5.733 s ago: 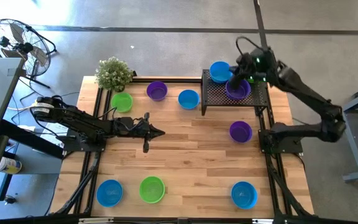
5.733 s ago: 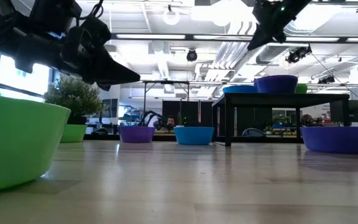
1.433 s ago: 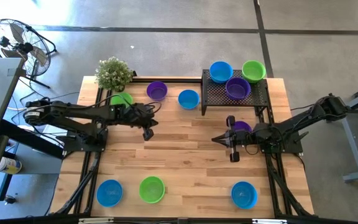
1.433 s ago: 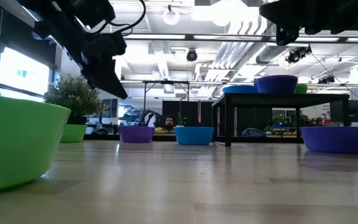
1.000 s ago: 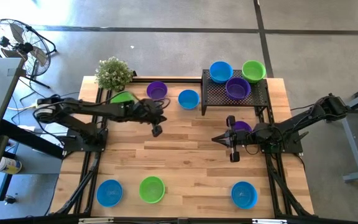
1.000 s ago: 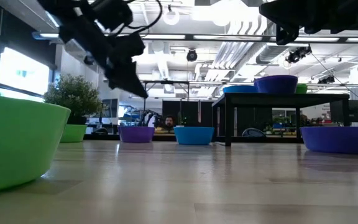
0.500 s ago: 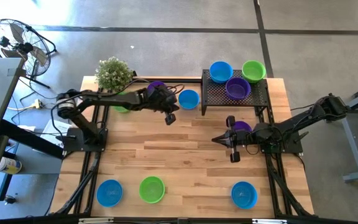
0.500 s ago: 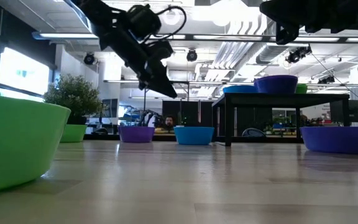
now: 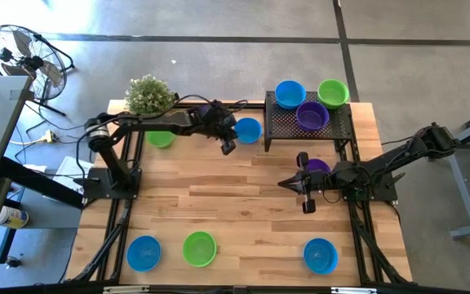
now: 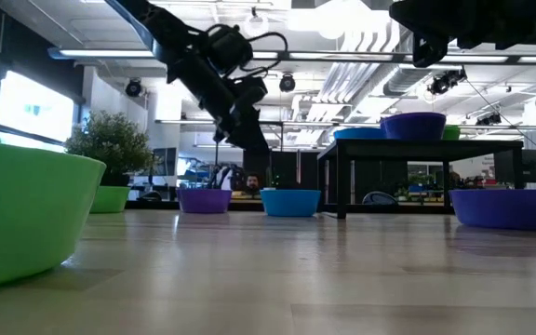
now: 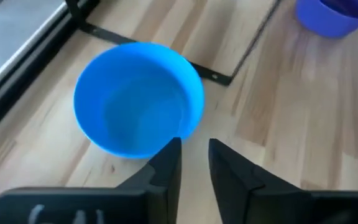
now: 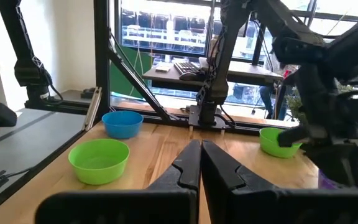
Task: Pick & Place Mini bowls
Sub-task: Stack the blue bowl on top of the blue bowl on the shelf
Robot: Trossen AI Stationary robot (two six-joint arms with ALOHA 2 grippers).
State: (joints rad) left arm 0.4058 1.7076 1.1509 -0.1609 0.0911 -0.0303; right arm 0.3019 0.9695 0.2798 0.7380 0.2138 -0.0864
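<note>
1. The blue mini bowl (image 9: 248, 130) near the table's far edge, just left of the black mesh stand (image 9: 308, 122), is the one getting the attention. In the left wrist view it (image 11: 138, 107) sits upright and empty on the wood.
2. The left gripper (image 9: 228, 144) hangs right beside that bowl's near-left rim. Its fingers (image 11: 166, 168) are a little apart with nothing between them, and one tip is about at the rim. Can't tell if it actually touches.
3. Three bowls sit on the stand: blue (image 9: 290, 93), green (image 9: 333, 92) and purple (image 9: 312, 116).
4. A green bowl (image 9: 161, 137) lies partly under the left arm, next to the potted plant (image 9: 148, 95).
5. A purple bowl (image 9: 317, 167) sits on the right side, partly under the right arm.
6. Along the near edge: blue (image 9: 144, 252), green (image 9: 200, 248), and blue (image 9: 320, 255).
7. The right gripper (image 9: 289, 184) is parked over mid-table, fingers (image 12: 188, 165) pressed together, holding nothing.
</note>
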